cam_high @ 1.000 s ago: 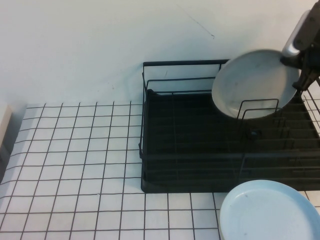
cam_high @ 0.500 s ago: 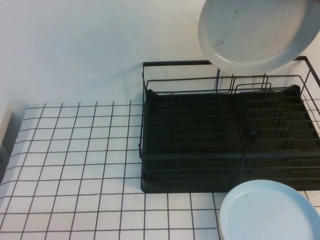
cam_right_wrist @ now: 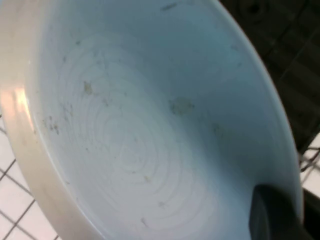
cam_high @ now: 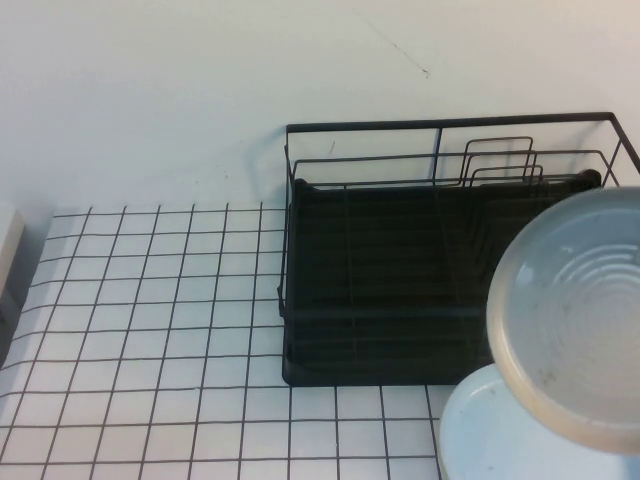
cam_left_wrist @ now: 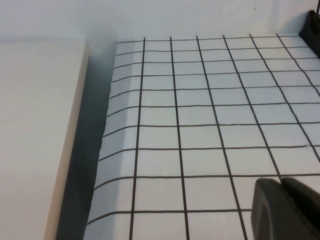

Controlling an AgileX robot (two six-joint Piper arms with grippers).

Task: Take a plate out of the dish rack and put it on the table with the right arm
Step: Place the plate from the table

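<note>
**Plate clear of the rack, hanging over the table's near right corner**

Nearest you, the plate fills the near right corner of the high view. Half a second ago it was up against the far wall above the rack, and before that among the wires. It shows concentric rings, faint dark specks and a beige rim, and it overlaps the smooth light blue plate lying on the table. Your right gripper, a black tip at the plate's edge, is clamped on the plate. Your left gripper hovers over the gridded table near its left edge, fingers pressed together. Farther back stands the dish rack, black wire over a ribbed tray, no plate in it.
</note>
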